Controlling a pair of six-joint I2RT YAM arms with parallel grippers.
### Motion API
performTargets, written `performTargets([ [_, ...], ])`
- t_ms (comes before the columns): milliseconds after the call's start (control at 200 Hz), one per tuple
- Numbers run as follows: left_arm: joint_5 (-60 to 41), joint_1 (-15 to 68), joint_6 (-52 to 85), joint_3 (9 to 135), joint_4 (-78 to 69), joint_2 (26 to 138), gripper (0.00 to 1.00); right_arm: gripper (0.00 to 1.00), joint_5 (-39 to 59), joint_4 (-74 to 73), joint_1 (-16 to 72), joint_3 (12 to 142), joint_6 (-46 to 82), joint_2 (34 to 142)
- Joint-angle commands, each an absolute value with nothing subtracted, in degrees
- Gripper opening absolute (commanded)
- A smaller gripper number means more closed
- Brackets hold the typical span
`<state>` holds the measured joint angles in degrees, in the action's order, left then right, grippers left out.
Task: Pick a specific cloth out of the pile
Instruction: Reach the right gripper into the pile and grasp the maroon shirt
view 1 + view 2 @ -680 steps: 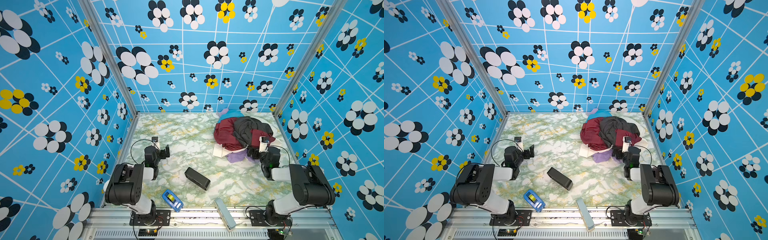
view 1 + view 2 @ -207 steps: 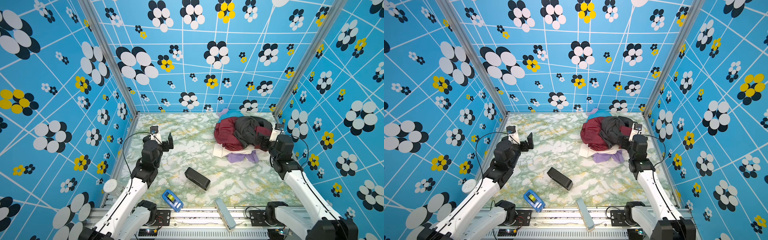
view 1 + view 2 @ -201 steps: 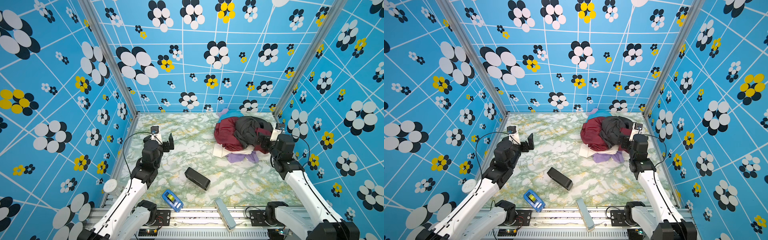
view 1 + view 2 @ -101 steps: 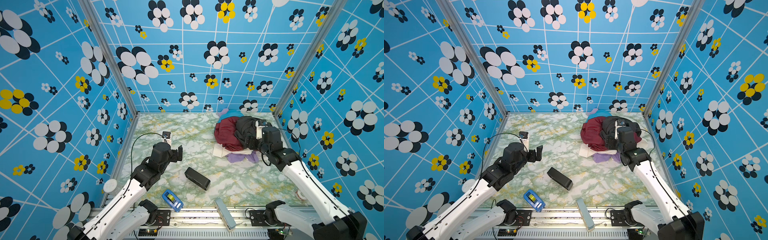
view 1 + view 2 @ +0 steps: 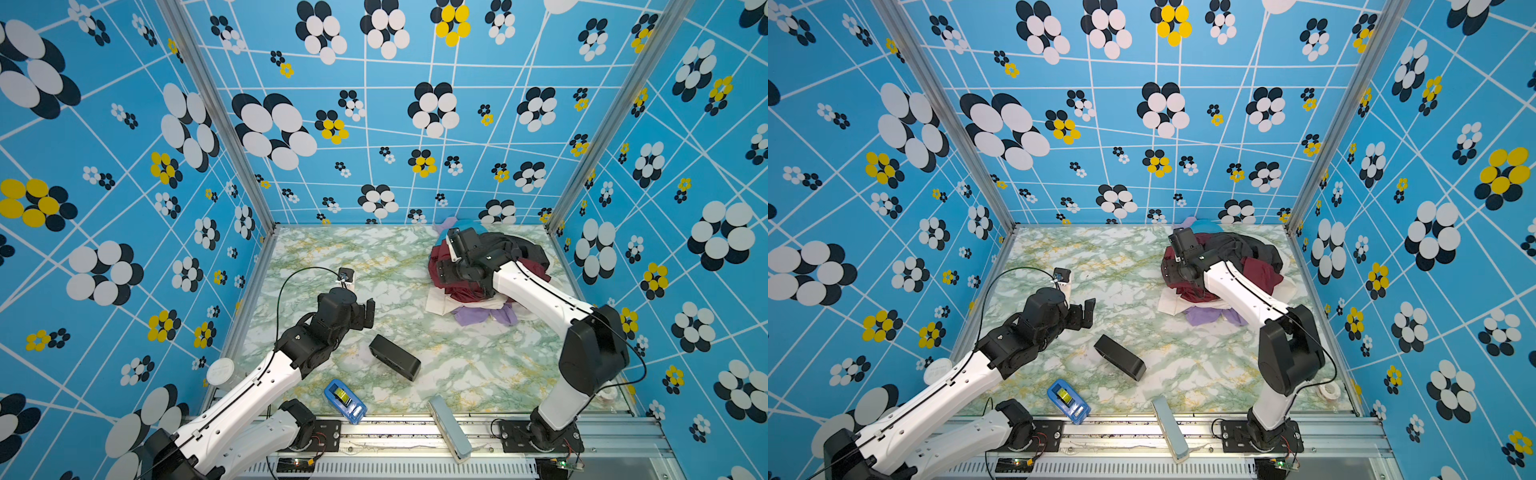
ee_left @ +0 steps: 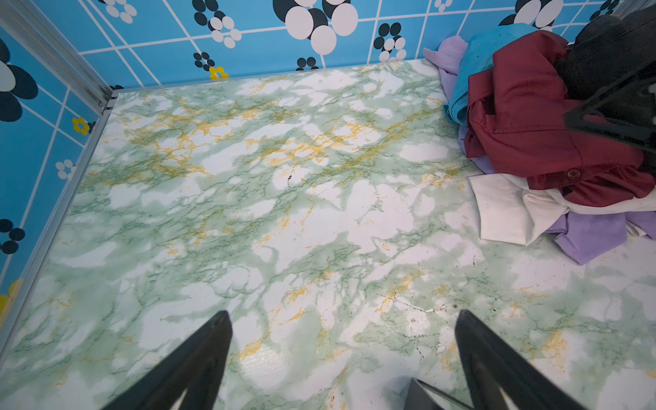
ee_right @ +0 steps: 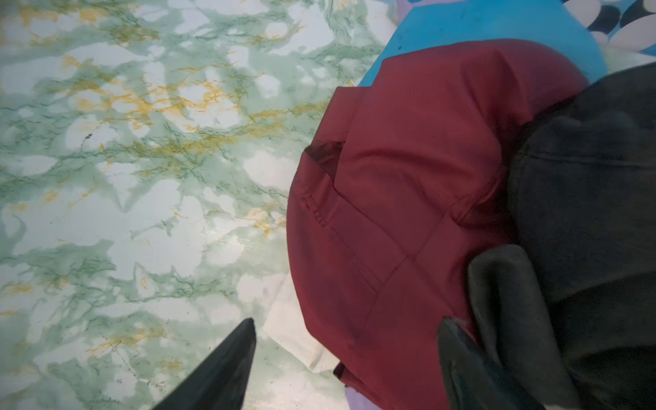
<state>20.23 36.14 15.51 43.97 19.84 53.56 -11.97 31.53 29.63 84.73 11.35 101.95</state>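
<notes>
The pile (image 5: 482, 313) lies at the back right of the marble table in both top views. The cloth, a maroon garment (image 5: 471, 293) (image 7: 408, 170) (image 6: 525, 117), sits on its left side, beside a charcoal garment (image 7: 585, 213), above sky blue (image 7: 497, 28), white (image 7: 294, 330) and lavender pieces. My right gripper (image 5: 442, 270) (image 7: 346, 323) hangs open over the pile's left edge. One finger is over bare marble, the other at the seam of maroon and charcoal fabric. Left of the middle, my left gripper (image 5: 368, 309) (image 6: 340, 319) is open over bare marble, empty.
A black box (image 5: 395, 357) lies in the middle of the table, close in front of the left gripper. A blue case (image 5: 345, 401) and a grey-blue bar (image 5: 449, 428) sit at the front edge. A tape roll (image 5: 1327, 390) lies front right. Patterned walls enclose three sides.
My right arm has swung from the pile's right side across it to its left edge. My left arm has risen and moved right toward the middle of the table.
</notes>
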Motion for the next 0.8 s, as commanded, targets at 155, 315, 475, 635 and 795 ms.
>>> performTargets([
  [155,22.01,36.56,16.37,41.7,17.69,53.24,0.99,0.85,-18.97,37.99,29.62,91.16,10.69,109.46],
  [315,21.65,36.56,16.42,41.71,16.88,54.61,0.99,0.87,-19.09,37.52,29.62,92.64,10.13,111.33],
  [475,20.94,36.56,16.69,42.03,17.44,55.51,0.99,0.89,-22.17,40.37,29.68,95.56,9.59,115.06],
  [635,21.28,36.56,16.8,41.66,17.67,55.02,0.99,0.89,-22.62,40.26,29.53,95.6,9.32,117.38],
  [795,21.36,36.56,17.09,41.33,18.14,53.98,0.99,0.77,-23.19,40.46,29.27,95.46,10.22,118.27],
])
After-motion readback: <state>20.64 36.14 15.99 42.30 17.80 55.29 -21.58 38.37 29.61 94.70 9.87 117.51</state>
